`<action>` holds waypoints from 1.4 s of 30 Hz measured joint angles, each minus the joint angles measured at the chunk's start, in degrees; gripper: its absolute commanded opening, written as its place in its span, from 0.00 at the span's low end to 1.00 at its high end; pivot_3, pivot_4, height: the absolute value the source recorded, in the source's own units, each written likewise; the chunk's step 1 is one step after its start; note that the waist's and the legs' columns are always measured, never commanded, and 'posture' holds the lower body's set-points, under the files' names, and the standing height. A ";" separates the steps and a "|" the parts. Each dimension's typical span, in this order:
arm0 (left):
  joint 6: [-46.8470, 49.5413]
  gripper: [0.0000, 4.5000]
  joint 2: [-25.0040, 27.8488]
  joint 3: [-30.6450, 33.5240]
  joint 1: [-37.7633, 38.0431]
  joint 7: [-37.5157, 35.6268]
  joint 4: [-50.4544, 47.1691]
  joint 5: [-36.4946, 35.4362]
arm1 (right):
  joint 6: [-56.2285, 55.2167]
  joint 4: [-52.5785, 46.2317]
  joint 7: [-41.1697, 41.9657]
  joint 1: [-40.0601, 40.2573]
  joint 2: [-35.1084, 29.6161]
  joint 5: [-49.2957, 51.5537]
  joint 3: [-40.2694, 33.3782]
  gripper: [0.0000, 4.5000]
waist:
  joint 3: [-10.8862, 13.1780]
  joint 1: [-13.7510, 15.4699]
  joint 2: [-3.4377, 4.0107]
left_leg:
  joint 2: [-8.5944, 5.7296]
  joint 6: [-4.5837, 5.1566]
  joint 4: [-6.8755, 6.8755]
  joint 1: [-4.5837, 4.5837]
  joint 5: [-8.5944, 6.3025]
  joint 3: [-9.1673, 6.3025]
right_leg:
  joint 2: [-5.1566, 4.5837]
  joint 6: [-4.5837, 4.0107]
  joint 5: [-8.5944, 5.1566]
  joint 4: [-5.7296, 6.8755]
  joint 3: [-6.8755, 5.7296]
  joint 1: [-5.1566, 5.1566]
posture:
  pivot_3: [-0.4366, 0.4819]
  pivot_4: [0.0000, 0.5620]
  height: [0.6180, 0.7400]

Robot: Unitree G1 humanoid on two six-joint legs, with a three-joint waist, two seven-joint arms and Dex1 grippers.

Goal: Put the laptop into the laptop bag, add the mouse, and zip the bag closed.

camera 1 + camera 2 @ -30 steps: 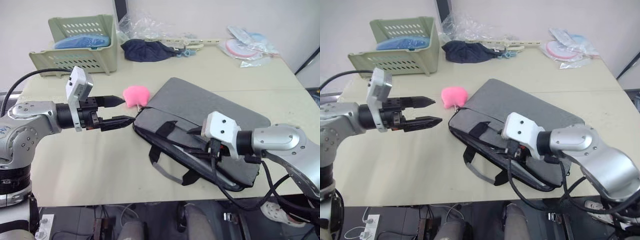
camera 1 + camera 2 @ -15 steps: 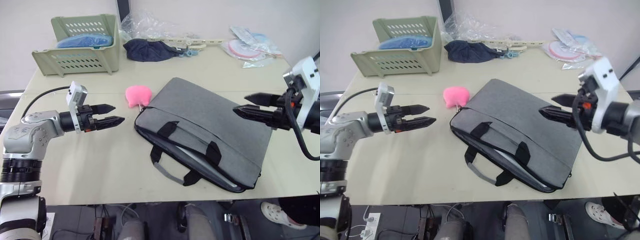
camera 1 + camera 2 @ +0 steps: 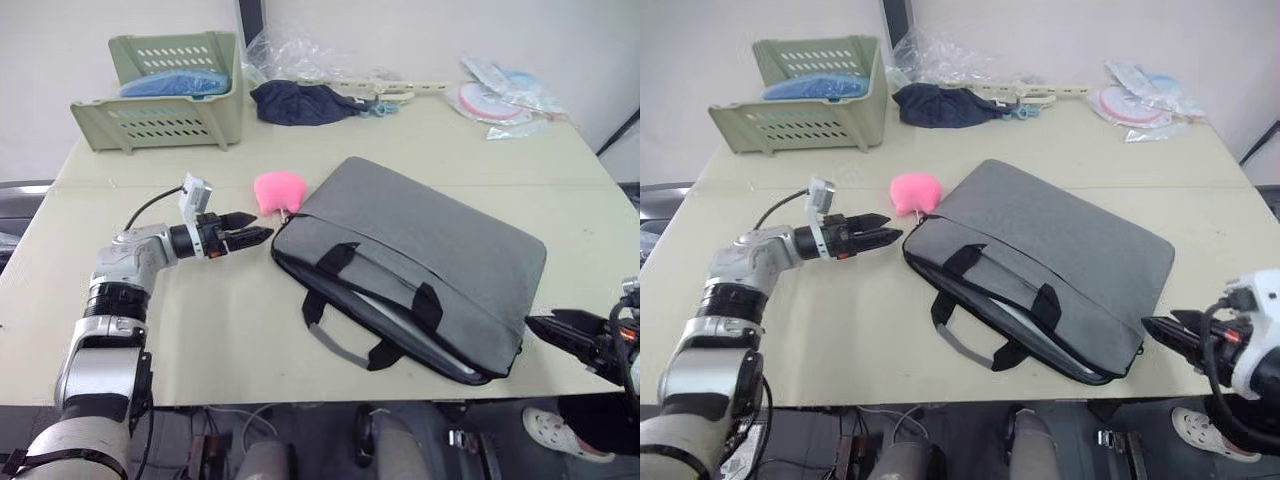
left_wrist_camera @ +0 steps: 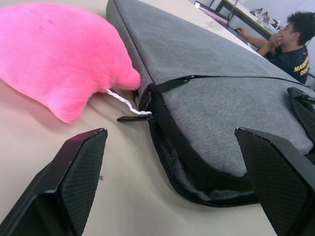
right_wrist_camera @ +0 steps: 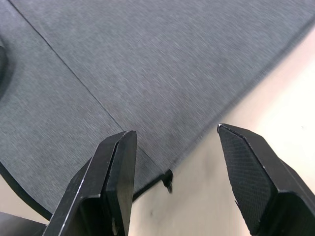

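While aiming at zipper pull (image 4: 129, 118): left claw (image 3: 255, 235) spread, holding nothing.
Risk: snagging pink plush (image 3: 278, 190) cord, possibly.
Right claw (image 3: 1170, 333): parted, moving quickly towards bag's right front corner.

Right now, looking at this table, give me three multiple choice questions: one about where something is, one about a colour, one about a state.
1. Where is the pink plush toy?
A. in the green basket
B. at the grey bag's corner
C. under the table

2. What colour is the basket?
A. red
B. black
C. pale green

3. How is the left gripper?
A. open
B. shut on the toy
C. shut on a handle

Answers: 1 B, the toy touches the bag corner. 2 C, its slotted walls are pale green. 3 A, its fingers stand apart, holding nothing.
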 measured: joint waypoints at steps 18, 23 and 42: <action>-4.86 1.00 -4.67 0.07 -1.92 -1.07 5.56 4.53 | -5.69 -3.21 -9.14 6.09 14.74 1.17 5.24 0.65 | -0.05 0.07 -0.05 | -0.02 0.01 0.02 0.04 0.01 -0.02 | 0.00 -0.01 0.00 0.02 0.02 0.04 | 0.48 0.27 1.00; -6.10 1.00 -5.40 0.61 -2.34 -0.91 6.99 5.28 | -7.79 -2.87 -10.64 7.18 15.88 1.27 6.43 0.65 | -0.09 0.10 -0.06 | -0.02 0.02 0.02 0.07 0.01 -0.03 | -0.01 -0.01 0.00 0.02 0.02 0.08 | 0.48 0.27 1.00; 3.67 1.00 -7.57 2.81 -2.66 -2.89 6.68 4.55 | -15.49 0.30 -13.25 12.01 19.39 3.20 9.52 0.65 | -0.40 0.17 -0.25 | 0.01 0.14 -0.18 0.76 -0.05 -0.12 | 0.00 -0.02 0.00 -0.22 -0.01 0.85 | 0.48 0.27 1.00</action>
